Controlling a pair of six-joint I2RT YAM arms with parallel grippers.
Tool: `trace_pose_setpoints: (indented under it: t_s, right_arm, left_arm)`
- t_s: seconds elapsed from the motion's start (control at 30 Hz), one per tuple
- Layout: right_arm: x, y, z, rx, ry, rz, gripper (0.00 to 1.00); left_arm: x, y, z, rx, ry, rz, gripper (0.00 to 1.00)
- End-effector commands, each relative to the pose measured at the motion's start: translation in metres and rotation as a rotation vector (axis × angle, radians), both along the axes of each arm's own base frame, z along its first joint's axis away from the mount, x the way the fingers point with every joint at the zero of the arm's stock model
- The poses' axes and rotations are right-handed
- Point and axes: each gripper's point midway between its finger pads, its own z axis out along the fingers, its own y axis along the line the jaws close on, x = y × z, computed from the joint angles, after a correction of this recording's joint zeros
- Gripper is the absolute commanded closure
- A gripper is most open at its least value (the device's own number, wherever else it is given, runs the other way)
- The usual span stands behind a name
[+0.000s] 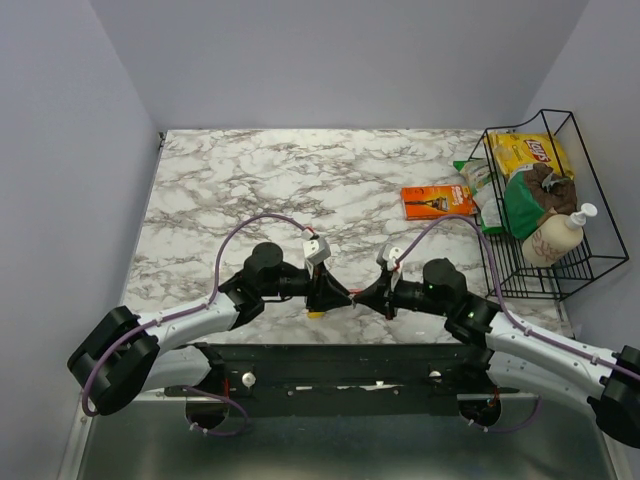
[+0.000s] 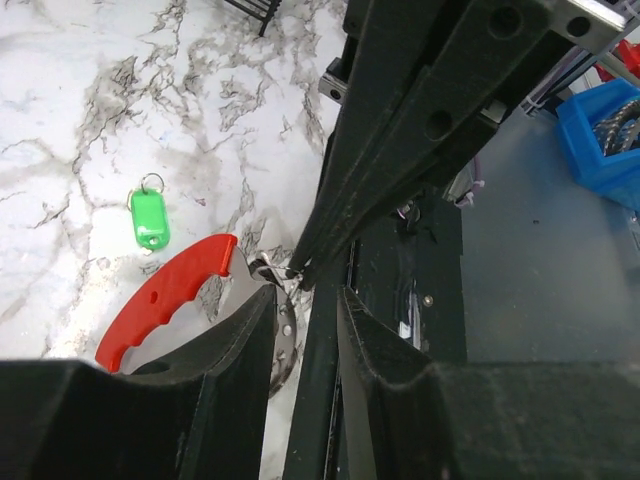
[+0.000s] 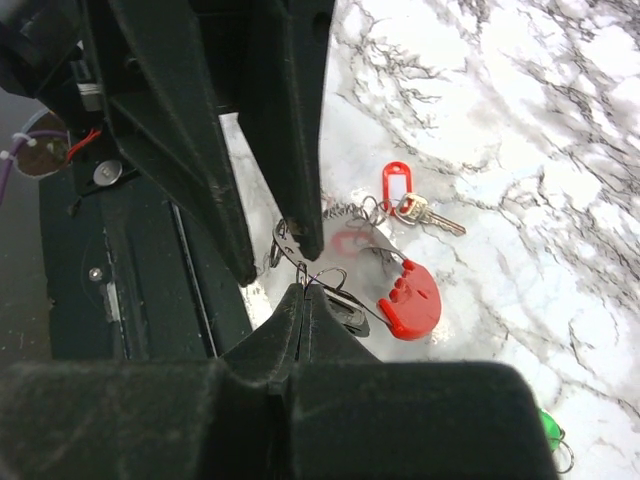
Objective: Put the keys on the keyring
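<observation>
White marble-pattern table (image 1: 250, 180), grey veins, walls on three sides. A black wire basket (image 1: 600, 185) sits at the far right edge, loaded with packets and a pump bottle. An orange flat packet (image 1: 438, 201) lies just left of the basket, flat on the top. On the near centre strip, a green key tag (image 2: 150, 220) lies flat with a small ring at its top end. A red-handled metal tool (image 2: 165, 300) is near it, apart. A red key tag (image 3: 397, 186) and a small metal key (image 3: 430, 215) lie just beside the tool's metal end. A yellow piece (image 1: 316, 313) shows at the near edge, partly hidden.
</observation>
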Motion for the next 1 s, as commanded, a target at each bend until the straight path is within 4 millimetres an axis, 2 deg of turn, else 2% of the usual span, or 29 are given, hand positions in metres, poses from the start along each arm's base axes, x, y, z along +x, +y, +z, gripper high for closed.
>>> trace_pose_setpoints:
  t_s: [0.0,0.2,0.23,0.3,0.47,0.6,0.7,0.73,0.97]
  right_arm:
    - [0.011,-0.005,0.001,0.033,-0.005,-0.044,0.99]
    - [0.015,-0.001,0.019,0.111,-0.01,-0.05,0.99]
    - [0.014,0.001,0.024,0.123,-0.016,-0.042,0.99]
    - [0.015,0.002,0.03,0.142,-0.027,-0.044,0.99]
    - [0.018,0.006,0.034,0.144,-0.025,-0.038,0.99]
    - [0.025,0.007,0.031,0.145,0.001,-0.075,0.99]
    - [0.03,0.006,0.036,0.175,0.011,-0.114,0.99]
    - [0.031,0.005,0.035,0.18,0.012,-0.126,0.99]
    - [0.038,0.001,0.045,0.228,0.018,-0.182,0.99]
  left_arm:
    - [-0.007,0.0,0.006,-0.031,-0.035,-0.036,0.62]
    - [-0.008,0.001,0.002,-0.029,-0.021,-0.031,0.62]
    - [-0.008,0.001,0.0,-0.026,-0.014,-0.032,0.65]
    - [-0.008,0.001,-0.002,-0.026,-0.007,-0.03,0.66]
    - [-0.006,0.0,-0.014,-0.007,0.01,-0.019,0.69]
    - [-0.004,-0.001,-0.016,-0.001,0.015,-0.011,0.77]
    - [-0.001,0.0,-0.016,-0.004,0.006,0.011,0.92]
    - [-0.001,-0.001,-0.016,-0.002,0.005,0.014,1.0]
    - [0.003,-0.002,-0.021,0.034,-0.014,0.054,1.0]
